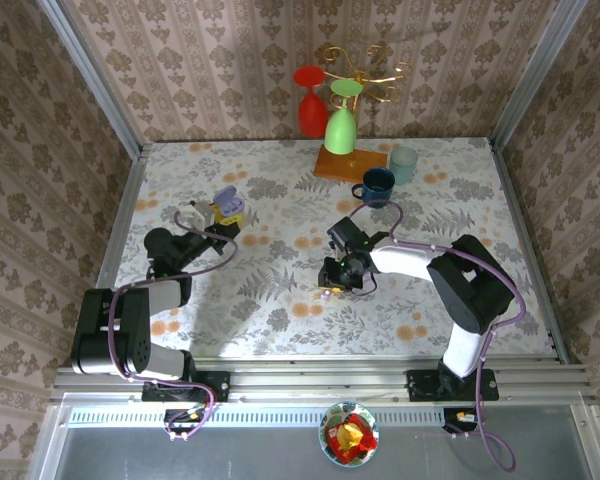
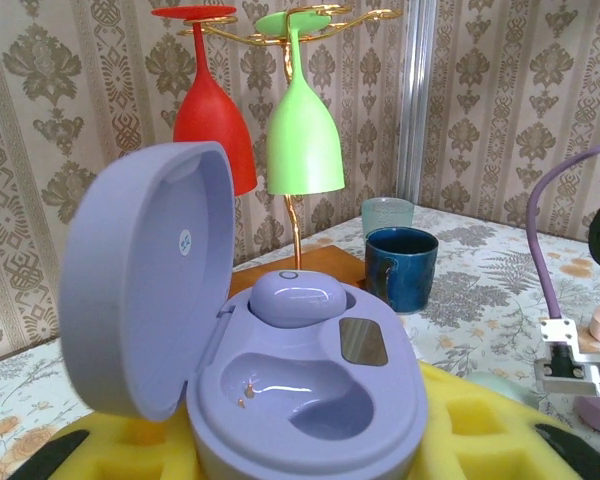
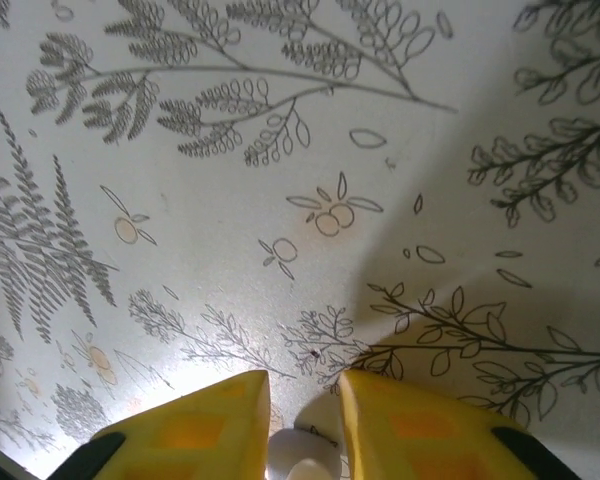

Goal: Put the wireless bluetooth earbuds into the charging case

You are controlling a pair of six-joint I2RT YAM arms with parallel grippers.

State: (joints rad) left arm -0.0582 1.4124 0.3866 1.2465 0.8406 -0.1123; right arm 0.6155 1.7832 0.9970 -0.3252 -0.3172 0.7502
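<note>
Closest in, my left gripper (image 1: 226, 214) is clamped on the open lilac pebble-shaped charging case (image 2: 310, 400) — the yellow foam pads (image 2: 485, 440) hug its base from both sides, and the lid is tipped up to the left. One glossy lilac earbud (image 2: 292, 297) sits in the case's far socket; the near socket is hollow, contacts showing. Over on my other side, the right gripper (image 3: 302, 388) hangs low over the floral-patterned counter (image 3: 280, 150), yellow fingers nearly together and opening around a small lilac earbud (image 3: 302, 455), well apart from the case. Further out on the counter stands a dark blue glazed mug (image 2: 401, 265), with a pale teal tumbler (image 2: 388, 214) just behind it. Beyond those — a red plastic wine glass (image 2: 212, 110) and a green plastic wine glass (image 2: 302, 135) hang upside down from a gold wire rack (image 2: 294, 230) on a wooden base (image 1: 348, 165).
</note>
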